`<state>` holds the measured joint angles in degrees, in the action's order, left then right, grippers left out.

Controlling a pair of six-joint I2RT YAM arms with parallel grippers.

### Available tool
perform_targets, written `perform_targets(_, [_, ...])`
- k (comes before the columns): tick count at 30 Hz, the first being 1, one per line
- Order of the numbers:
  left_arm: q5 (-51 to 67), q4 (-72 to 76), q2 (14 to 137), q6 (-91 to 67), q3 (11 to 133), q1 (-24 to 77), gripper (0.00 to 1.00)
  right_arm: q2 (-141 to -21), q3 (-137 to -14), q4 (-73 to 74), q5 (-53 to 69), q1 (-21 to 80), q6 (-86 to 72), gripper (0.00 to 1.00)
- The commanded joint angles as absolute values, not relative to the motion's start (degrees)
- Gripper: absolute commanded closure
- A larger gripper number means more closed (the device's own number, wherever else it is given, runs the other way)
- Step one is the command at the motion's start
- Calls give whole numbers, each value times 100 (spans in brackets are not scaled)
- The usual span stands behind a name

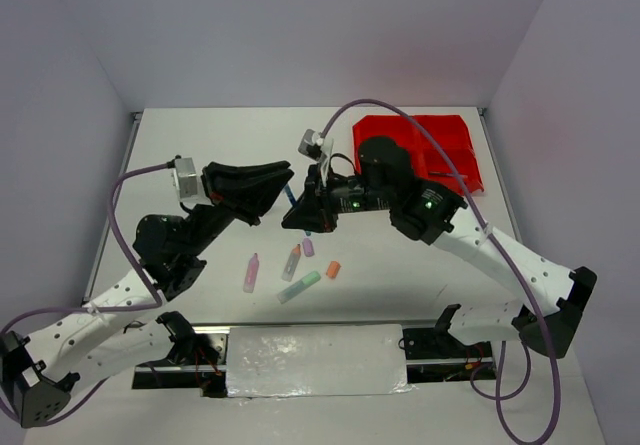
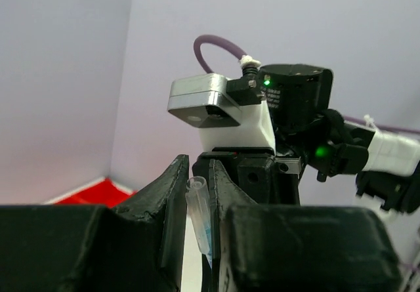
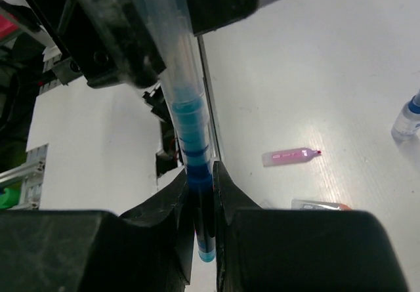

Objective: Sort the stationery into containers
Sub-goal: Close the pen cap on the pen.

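Observation:
A blue pen with a clear cap (image 3: 190, 121) is held in the air above the table's middle, between both grippers (image 1: 291, 196). My right gripper (image 3: 200, 174) is shut on its dark blue barrel. My left gripper (image 2: 199, 174) is shut on the clear cap end (image 2: 199, 207). The grippers meet tip to tip in the top view, left (image 1: 272, 187), right (image 1: 303, 212). The red bins (image 1: 440, 145) stand at the far right, and one edge shows in the left wrist view (image 2: 98, 190).
On the table below lie a pink highlighter (image 1: 250, 272), an orange-tipped highlighter (image 1: 291, 262), a green highlighter (image 1: 298, 286), a small purple piece (image 1: 308, 247) and an orange piece (image 1: 333, 268). A blue-capped clear bottle (image 3: 408, 118) stands in the right wrist view.

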<state>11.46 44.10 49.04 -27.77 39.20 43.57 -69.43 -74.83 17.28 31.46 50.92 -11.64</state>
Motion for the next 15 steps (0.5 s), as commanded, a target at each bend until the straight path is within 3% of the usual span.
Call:
perform_targets(1, [2805,2637,5326,-3102,2813,4965,100,-7029,-9279,-897,2733,4816,-1406,100])
perform_targets(7, [2198,2322,5178,-3032,2566,5273,100,-7129,-9617,-835,2882,4755,-1398,100])
perform_targets(11, [1593,1488,4668,-2717,3108,5265,100,-6794,-8308,-1308,2926,4772,-1459,100])
perform_targets(15, [46,397,4255,-2672,4059,5256,100,-6592,-7367,-1047,3751,5105,-872,100])
